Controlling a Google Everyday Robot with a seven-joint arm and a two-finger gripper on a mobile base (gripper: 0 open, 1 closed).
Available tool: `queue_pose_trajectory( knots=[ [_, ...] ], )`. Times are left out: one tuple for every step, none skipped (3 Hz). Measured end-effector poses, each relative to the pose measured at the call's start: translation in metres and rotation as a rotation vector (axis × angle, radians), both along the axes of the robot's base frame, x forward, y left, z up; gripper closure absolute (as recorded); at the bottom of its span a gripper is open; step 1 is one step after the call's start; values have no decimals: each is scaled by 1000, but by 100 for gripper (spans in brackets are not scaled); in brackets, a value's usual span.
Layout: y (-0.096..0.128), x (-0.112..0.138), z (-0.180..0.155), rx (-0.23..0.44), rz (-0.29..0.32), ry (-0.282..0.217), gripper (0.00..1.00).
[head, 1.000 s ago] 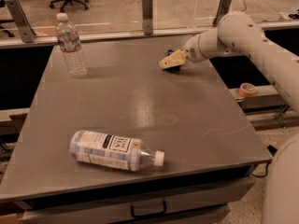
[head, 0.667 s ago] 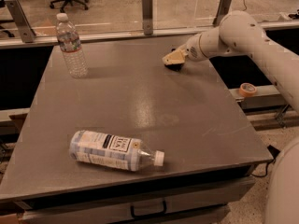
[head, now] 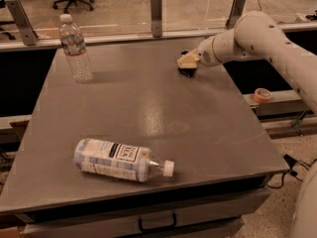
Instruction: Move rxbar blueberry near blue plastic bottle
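**A:** Where is the gripper (head: 187, 65) seen, and what can be said of its grip?

**B:** It is seen low over the far right part of the table (head: 148, 108), at the end of a smooth white arm (head: 257, 33) that reaches in from the right. Whether it is clenched or released cannot be told. A small dark shape, taken to be the bar (head: 186, 73), is seen right under its cream-coloured tip, at or just above the tabletop.

**A:** Can the bar's long axis be made out?

**B:** It cannot. Most of the bar is covered by the gripper, and only a dark, flat edge is shown.

**A:** And the blue bottle (head: 116, 159)?

**B:** It is laid on its side well apart from the gripper, toward the near edge and leftward in the view. Its long axis is set roughly left to right, with the white cap pointed right and a little toward the near edge. A pale blue and white label with a black square is wrapped round the body, and the neck is clear plastic.

**A:** What else is placed around the gripper?

**B:** A slim, ribbed water bottle (head: 76, 49) with a white cap is stood upright far to the left of the gripper, near the far left corner. The tabletop is flat, grey and dully reflective. A tape roll (head: 262, 94), orange in colour, is laid on a ledge off the table, to the right of the gripper and nearer.
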State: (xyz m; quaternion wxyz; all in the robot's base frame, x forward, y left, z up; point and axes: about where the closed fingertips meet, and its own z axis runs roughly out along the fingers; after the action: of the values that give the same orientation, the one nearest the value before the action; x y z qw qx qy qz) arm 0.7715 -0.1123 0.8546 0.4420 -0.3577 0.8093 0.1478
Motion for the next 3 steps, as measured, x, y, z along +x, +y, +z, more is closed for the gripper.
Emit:
queue_pose_trajectory(
  knots=[
    [-1,-8,25,-16,11,-34,100],
    [5,-27,72,-27,78,-83,100],
    [5,-27,72,-27,78,-83,100]
  ],
)
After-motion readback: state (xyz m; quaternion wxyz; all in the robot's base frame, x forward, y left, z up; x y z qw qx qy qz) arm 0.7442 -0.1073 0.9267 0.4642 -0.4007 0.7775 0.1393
